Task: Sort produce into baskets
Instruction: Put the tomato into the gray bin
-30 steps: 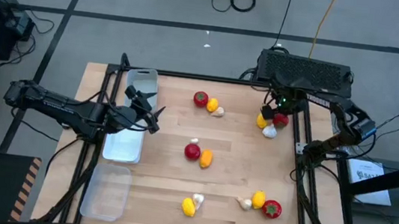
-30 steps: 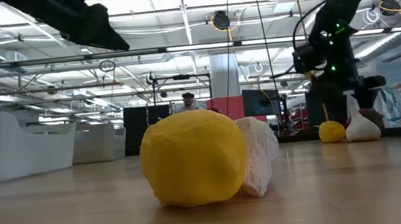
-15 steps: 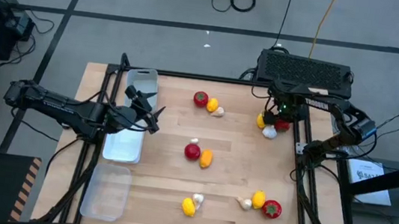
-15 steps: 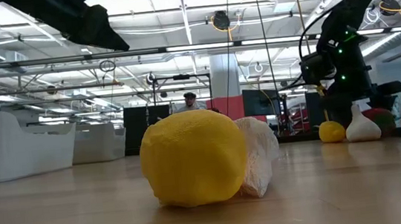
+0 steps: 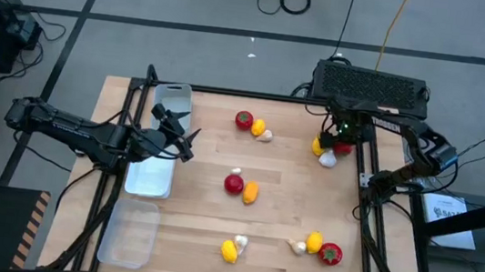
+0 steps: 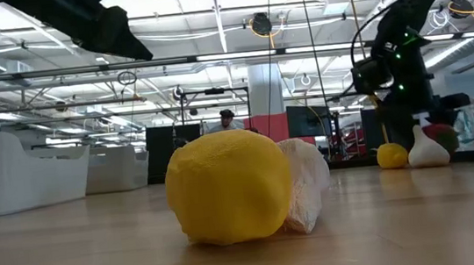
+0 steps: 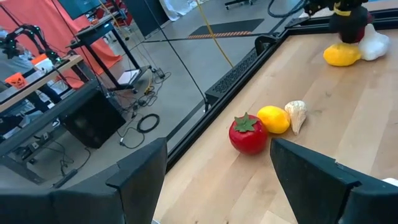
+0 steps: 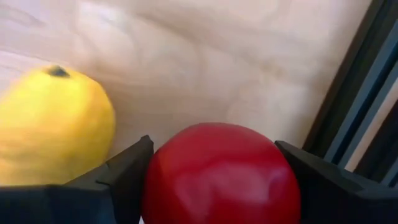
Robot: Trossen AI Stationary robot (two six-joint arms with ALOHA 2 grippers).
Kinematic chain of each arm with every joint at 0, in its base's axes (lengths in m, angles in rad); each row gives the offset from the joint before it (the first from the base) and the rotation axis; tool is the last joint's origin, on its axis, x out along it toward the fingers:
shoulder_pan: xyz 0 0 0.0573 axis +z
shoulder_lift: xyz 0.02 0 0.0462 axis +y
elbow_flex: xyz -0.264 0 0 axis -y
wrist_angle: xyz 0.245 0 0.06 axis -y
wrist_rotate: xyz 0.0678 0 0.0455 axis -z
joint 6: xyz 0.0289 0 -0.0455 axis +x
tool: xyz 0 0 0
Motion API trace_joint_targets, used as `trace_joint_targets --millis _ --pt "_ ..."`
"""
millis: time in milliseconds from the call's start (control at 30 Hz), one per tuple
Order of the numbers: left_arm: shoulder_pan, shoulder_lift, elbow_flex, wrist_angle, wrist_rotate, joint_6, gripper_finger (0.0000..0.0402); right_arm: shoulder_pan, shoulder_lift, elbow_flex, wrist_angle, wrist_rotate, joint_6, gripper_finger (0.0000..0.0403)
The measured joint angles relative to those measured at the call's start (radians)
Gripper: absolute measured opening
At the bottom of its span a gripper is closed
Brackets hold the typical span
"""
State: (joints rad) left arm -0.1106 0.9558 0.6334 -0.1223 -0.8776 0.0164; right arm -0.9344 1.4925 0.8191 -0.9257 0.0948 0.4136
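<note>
Right now right gripper (image 8: 211, 186) grips the tomato (image 8: 221, 171) at the table's far right edge, fingers closed on either side, lemon (image 8: 53, 127) just beside. Keep the tomato steady so the lemon isn't nudged. Frame rail (image 8: 354, 118) is close, so lift straight up. Left gripper (image 5: 180, 136) waits open over the trays (image 5: 149, 178)

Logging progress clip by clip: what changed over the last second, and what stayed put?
The right gripper has settled lower at the far right produce cluster, its fingers narrowing around the round red tomato-like piece beside the yellow lemon-like piece; it is not yet lifted. The left gripper stays open over the pale translucent trays. All other produce is unmoved.
</note>
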Motion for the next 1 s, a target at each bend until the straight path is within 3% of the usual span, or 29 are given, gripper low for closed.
trace_joint_targets --millis 200,433,533,633,800,1000 --pt "0.0 0.0 0.0 0.0 -0.002 0.0 0.0293 0.0 0.0 0.121 -0.019 -0.01 -0.064 0.0295" --pt "0.0 0.0 0.0 0.0 -0.003 0.022 0.0293 0.056 0.0 0.266 0.072 -0.159 -0.087 0.0295" --pt "0.0 0.0 0.0 -0.014 -0.017 0.024 0.0293 0.12 0.0 0.283 0.229 -0.281 -0.083 0.0295" --pt "0.0 0.0 0.0 -0.05 -0.095 0.02 0.0293 0.205 0.007 0.283 0.407 -0.364 -0.057 0.0295" --pt "0.008 -0.01 0.0 -0.183 -0.279 -0.04 0.0293 0.349 0.075 0.283 0.687 -0.36 -0.013 0.0295" --pt "0.077 -0.039 0.0 -0.304 -0.309 -0.147 0.0293 0.472 0.238 0.283 1.152 -0.356 0.078 0.0295"
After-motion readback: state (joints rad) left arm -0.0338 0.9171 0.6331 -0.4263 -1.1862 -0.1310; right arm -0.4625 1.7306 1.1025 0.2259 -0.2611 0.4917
